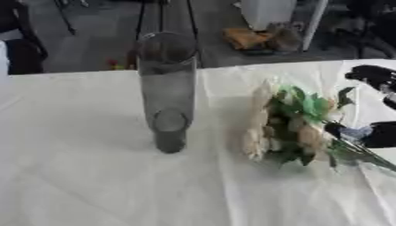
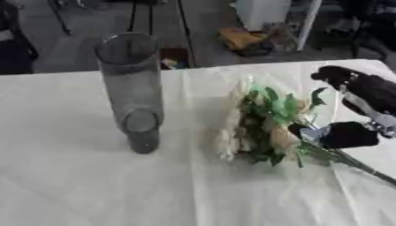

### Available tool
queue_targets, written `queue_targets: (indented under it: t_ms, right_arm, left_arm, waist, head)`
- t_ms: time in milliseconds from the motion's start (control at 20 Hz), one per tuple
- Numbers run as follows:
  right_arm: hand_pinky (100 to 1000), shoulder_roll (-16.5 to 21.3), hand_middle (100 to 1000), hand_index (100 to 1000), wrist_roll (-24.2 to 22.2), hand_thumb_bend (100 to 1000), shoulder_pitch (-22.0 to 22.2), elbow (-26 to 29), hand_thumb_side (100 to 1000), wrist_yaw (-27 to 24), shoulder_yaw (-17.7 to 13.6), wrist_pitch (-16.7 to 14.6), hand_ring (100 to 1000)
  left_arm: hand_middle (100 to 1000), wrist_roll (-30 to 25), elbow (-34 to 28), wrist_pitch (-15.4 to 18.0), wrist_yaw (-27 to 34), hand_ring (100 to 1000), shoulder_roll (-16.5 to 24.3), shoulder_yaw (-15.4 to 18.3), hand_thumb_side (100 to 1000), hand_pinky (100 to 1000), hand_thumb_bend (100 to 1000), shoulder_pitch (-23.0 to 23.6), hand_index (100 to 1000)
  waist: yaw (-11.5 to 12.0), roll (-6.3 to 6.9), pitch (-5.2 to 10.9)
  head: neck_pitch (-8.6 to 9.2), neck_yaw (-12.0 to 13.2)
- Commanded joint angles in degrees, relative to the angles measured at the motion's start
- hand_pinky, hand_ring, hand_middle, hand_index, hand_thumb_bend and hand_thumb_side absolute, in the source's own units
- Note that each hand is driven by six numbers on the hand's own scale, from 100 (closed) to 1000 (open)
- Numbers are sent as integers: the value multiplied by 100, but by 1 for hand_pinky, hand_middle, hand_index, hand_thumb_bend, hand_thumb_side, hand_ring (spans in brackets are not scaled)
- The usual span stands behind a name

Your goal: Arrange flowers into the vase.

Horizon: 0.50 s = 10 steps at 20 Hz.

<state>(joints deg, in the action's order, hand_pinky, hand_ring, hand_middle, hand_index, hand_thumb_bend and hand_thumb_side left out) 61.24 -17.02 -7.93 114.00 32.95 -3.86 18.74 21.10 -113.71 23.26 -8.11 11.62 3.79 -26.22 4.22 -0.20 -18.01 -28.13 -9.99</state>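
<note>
White tablecloth (image 1: pixel 85 185); right hand (image 2: pixel 352 132) partly hides flowers' (image 2: pixel 259 128) stems.

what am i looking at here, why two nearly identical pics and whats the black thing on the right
Both pictures come from one stereo camera in a humanoid robot's head, looking down at its work: one from the left eye, one from the right. That is why they nearly match.

The black shape on the right is the robot's right hand, reaching in from that side. A person steers the robot. Its fingers and thumb are open at the green stems of a bunch of flowers, pale blooms with green leaves, which lies on the white table to the right of the vase. The left hand does not show.

The tall clear cylinder is the vase. It stands upright on the table, left of the flowers and apart from them, with no flowers in it yet. The job is to put them in.
</note>
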Motion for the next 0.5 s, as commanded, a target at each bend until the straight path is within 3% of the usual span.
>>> queue_targets:
  t_ms: [50, 500]
  right_arm:
    - [949, 121, 990, 1000, -78, 471, 48, 59, 693, 89, -100, 14, 1000]
    - [905, 14, 972, 1000, -69, 404, 332, 59, 705, 533, -68, 185, 1000]
  left_arm:
    - [830, 3, -88, -15, -15, 808, 119, -5, 1000, 743, 100, -52, 870]
    - [830, 15, -88, -31, -21, 807, 116, -7, 1000, 743, 100, -55, 868]
  waist:
    - [-17, -15, 81]
    - [-5, -20, 69]
  head:
    - [36, -10]
    - [36, -22]
